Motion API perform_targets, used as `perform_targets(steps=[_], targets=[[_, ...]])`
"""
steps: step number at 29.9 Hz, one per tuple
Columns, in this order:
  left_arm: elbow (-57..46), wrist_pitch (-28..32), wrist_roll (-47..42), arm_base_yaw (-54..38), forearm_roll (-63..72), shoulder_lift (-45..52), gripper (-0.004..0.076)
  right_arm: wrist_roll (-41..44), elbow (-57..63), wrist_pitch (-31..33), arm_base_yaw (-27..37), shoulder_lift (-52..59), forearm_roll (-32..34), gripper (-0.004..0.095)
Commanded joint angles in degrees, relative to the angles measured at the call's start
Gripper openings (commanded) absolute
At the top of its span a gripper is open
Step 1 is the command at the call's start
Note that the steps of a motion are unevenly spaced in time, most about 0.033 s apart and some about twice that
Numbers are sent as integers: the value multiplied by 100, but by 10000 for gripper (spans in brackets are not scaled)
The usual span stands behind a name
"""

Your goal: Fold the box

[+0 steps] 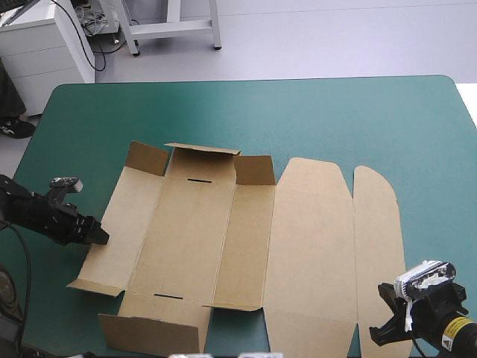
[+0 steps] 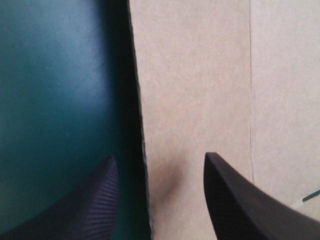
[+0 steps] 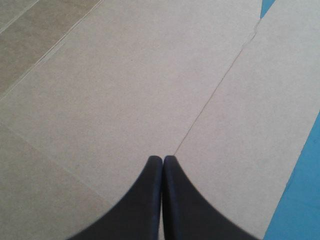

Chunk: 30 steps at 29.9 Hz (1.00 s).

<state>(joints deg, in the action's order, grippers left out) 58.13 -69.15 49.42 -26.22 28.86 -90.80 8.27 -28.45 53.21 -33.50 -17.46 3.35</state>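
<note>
Spread near-flat mid table (image 1: 358, 112): brown box (image 1: 223, 239), far flaps slightly raised. Astride its left edge: left tool (image 2: 159, 157), wide apart. Over crease near its right near corner: right tool (image 3: 163, 159), pinched to point.

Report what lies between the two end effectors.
Only the box, mostly flat, spans the stretch from left end effector to right end effector; the high view shows it.
</note>
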Motion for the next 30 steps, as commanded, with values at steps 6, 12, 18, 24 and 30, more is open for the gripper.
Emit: perform_targets(steps=[6, 12, 18, 24, 30], targets=[[97, -526, 21, 13, 797, -145, 377, -49, -144, -347, 31, -49, 72, -15], [-245, -526, 7, 167, 1120, -145, 377, -49, -144, -370, 31, -49, 101, -15], [-399, -526, 7, 555, 1214, -134, 377, -49, -144, -370, 31, -49, 101, -15], [-399, -526, 7, 859, 1532, -134, 279, -49, -144, -370, 31, -49, 101, -15], [-379, -526, 177, 920, 1578, -134, -3, -49, -144, -370, 31, -49, 101, -15]])
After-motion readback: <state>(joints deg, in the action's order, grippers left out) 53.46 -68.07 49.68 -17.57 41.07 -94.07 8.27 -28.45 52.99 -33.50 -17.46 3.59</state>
